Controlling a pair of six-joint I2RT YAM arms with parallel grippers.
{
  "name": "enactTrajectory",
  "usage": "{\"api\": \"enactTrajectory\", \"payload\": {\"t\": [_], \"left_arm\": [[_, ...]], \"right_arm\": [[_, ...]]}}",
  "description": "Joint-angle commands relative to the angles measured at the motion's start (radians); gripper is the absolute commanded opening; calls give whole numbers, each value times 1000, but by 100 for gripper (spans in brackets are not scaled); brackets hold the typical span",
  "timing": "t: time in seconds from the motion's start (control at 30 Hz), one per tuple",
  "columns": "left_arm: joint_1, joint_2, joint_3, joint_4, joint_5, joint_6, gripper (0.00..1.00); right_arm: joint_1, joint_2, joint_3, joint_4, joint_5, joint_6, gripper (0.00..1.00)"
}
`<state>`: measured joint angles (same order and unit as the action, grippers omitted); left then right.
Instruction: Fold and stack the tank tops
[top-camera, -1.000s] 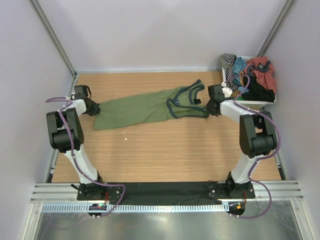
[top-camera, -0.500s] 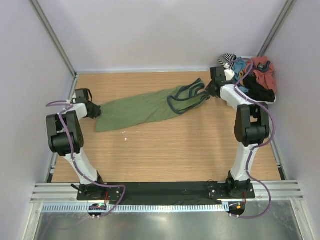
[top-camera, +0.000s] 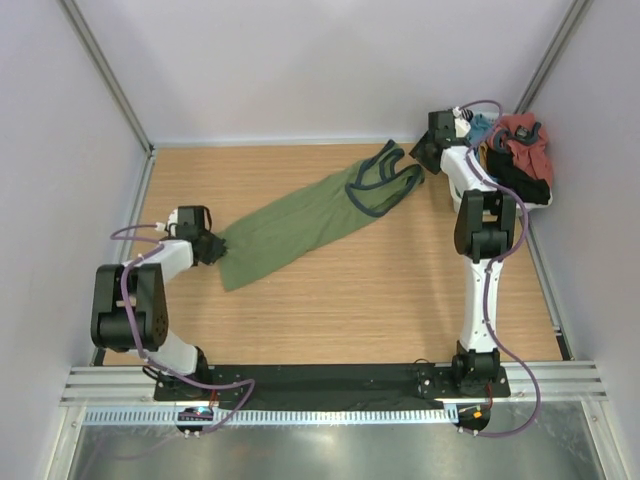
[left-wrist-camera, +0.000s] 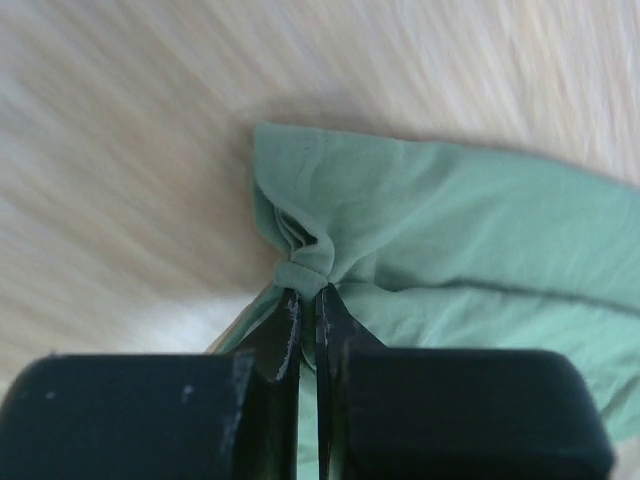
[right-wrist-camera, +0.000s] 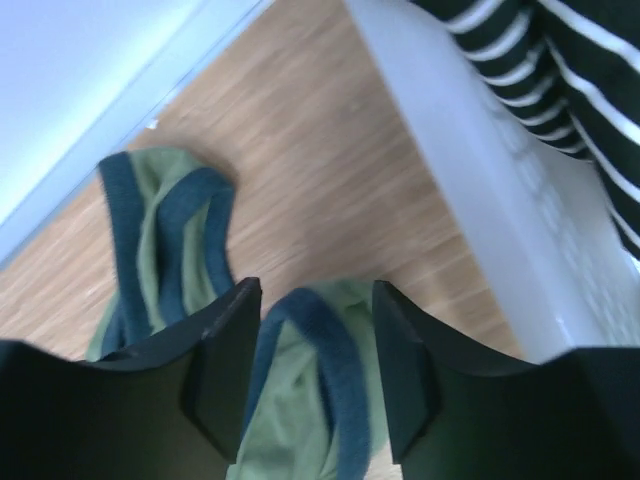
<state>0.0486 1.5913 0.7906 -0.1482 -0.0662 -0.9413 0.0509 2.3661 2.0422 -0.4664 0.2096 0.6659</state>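
Note:
The olive green tank top (top-camera: 300, 215) with dark blue trim lies stretched in a diagonal band across the wooden table. My left gripper (top-camera: 212, 247) is shut on its bunched hem (left-wrist-camera: 300, 262) at the near left; in the left wrist view the left gripper (left-wrist-camera: 308, 290) pinches that fold. My right gripper (top-camera: 420, 158) is at the far right by the straps. In the right wrist view the right gripper (right-wrist-camera: 315, 290) stands open, a blue-edged strap (right-wrist-camera: 330, 400) lying loose between its fingers. A black garment (top-camera: 528, 188) lies in the pile at the right.
A white bin (right-wrist-camera: 480, 170) stands at the far right corner, close beside my right gripper. It holds a red garment (top-camera: 522, 140), a teal one and a striped one (right-wrist-camera: 560, 60). Walls close the table on three sides.
The right gripper carried the straps toward the far right corner and opened, letting go of them. The left gripper drew the hem nearer and rightward, so the top now lies diagonally.

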Motion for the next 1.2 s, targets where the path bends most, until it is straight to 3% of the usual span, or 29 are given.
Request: {"api": "enactTrajectory", "payload": {"t": [0.0, 0.2, 0.43, 0.63, 0.73, 1.03, 1.17], "left_arm": [[-39, -112, -60, 27, -69, -50, 0], [-39, -261, -152, 9, -41, -37, 0], [-101, -313, -207, -27, 31, -20, 0], [-167, -390, -271, -47, -18, -27, 0], [-168, -398, -263, -71, -35, -17, 0], [-196, -425, -266, -103, -32, 10, 0], [-223, -427, -278, -119, -37, 12, 0]], "right_arm": [[-2, -25, 75, -8, -82, -38, 56], [0, -224, -169, 78, -145, -83, 75], [23, -419, -477, 146, -268, -46, 67], [53, -467, -672, 253, -323, 23, 66], [95, -443, -697, 265, -312, 26, 70], [119, -326, -640, 285, -291, 52, 64], [118, -257, -580, 259, -240, 54, 49]]}}
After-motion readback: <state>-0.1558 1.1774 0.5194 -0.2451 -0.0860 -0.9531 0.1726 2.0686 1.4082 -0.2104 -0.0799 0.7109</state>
